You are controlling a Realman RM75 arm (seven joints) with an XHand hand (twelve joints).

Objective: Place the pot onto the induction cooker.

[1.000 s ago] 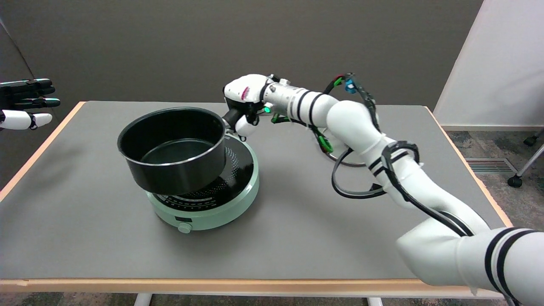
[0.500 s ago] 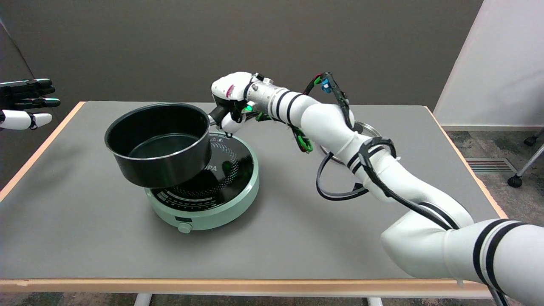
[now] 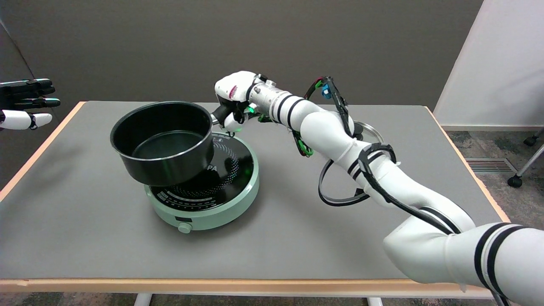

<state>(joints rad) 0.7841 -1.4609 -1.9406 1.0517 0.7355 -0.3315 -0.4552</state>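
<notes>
So the pot [image 3: 163, 146] is held up by its handle, with the right hand [image 3: 233, 102] wrapped closed around it at the far right of the rim. It's hanging tilted above the induction cooker [image 3: 204, 187], shifted toward the left and far side, so the glass top isn't squarely covered yet. Biggest risk, probably: if it's lowered like this, the low edge gets set down first and the pot could be rocked or slid off the left side. A one-sided handle grip could also be twisted loose.
</notes>
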